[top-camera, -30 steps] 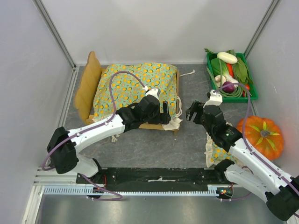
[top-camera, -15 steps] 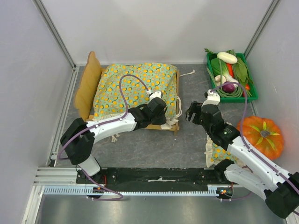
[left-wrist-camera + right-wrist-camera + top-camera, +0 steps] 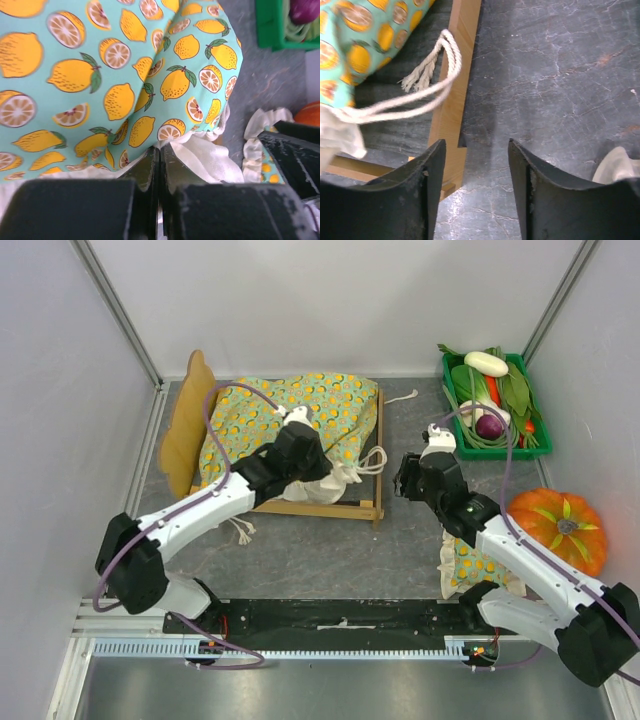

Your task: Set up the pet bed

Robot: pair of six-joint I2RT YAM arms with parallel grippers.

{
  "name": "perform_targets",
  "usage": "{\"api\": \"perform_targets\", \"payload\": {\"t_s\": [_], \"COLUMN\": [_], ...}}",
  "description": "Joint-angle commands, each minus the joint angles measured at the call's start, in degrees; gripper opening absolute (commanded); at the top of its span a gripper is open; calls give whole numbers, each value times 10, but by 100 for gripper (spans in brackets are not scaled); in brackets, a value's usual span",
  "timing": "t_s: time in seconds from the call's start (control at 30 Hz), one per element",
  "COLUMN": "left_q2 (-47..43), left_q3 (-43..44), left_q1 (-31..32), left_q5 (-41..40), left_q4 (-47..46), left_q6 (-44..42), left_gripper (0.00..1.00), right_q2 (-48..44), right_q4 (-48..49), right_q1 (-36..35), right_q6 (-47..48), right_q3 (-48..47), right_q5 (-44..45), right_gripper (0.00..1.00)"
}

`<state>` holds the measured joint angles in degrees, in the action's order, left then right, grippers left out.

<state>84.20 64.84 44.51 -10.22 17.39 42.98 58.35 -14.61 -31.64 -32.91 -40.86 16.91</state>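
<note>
The pet bed (image 3: 322,508) is a light-wood frame with a wavy headboard (image 3: 186,424) on the left. A green lemon-print blanket (image 3: 330,405) covers it, folded back at the foot so its white underside (image 3: 325,486) shows. My left gripper (image 3: 308,466) is shut on the blanket's hem; in the left wrist view the jaws (image 3: 159,149) pinch the edge of the blanket (image 3: 125,75). My right gripper (image 3: 406,480) stands open just right of the bed's foot. In the right wrist view it (image 3: 477,150) hovers over bare floor beside the foot rail (image 3: 462,75).
A rope loop (image 3: 437,82) lies over the foot rail. A green crate of vegetables (image 3: 497,405) stands at the back right, an orange pumpkin (image 3: 558,530) at the right. A small matching pillow (image 3: 468,565) lies under the right arm. Walls close in on three sides.
My left gripper has closed on the blanket's foot edge and drawn it toward the headboard, baring the foot of the frame. My right gripper has edged left toward the bed, its jaws narrower.
</note>
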Motion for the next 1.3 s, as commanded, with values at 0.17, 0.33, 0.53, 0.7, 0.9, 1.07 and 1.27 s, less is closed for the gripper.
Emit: {"api": "perform_targets", "payload": {"t_s": [0.17, 0.33, 0.53, 0.7, 0.9, 1.07, 1.27], "left_q2": [-74, -73, -76, -73, -69, -62, -59], "left_q3": [-30, -45, -51, -49, -46, -40, -35], "left_q1": [-83, -107, -127, -139, -149, -157, -161], "left_q5": [54, 81, 96, 118, 139, 157, 165], "left_q4": [-8, -19, -30, -31, -37, -39, -37], "left_q6": [-35, -32, -26, -30, -33, -36, -42], "left_gripper": [2, 2, 2, 2, 2, 2, 2], "right_q2": [67, 135, 200, 211, 208, 244, 270], "right_q4": [63, 100, 132, 142, 158, 147, 172], "right_q1": [6, 6, 5, 1, -7, -9, -8], "right_q6": [46, 73, 117, 169, 249, 305, 315], "right_q3": [-65, -86, -121, -135, -135, -162, -163], "right_q5": [-78, -168, -204, -210, -245, -233, -241], "right_gripper": [45, 42, 40, 56, 72, 72, 51]}}
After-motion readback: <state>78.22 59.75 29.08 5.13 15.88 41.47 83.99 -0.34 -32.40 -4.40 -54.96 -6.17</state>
